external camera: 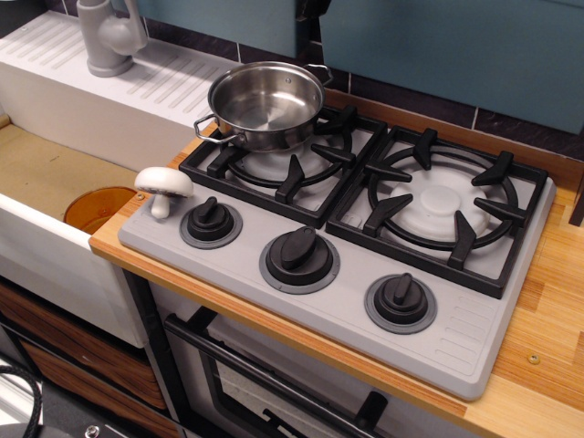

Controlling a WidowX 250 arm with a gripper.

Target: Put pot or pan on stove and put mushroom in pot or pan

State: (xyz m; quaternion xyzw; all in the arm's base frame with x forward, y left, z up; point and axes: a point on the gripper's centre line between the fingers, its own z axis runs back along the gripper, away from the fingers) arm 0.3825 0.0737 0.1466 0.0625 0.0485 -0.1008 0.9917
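Note:
The shiny steel pot stands empty on the back-left part of the left burner grate of the grey stove, overhanging the grate's rear corner a little. The white mushroom stands upright on the stove's front-left corner, beside the left knob. Of my gripper only a small dark tip shows at the top edge, well above the pot and apart from it. Its jaws are out of view.
A sink to the left holds an orange dish. A grey faucet stands on the white drainboard at the back left. The wooden counter runs to the right. An oven door handle is below.

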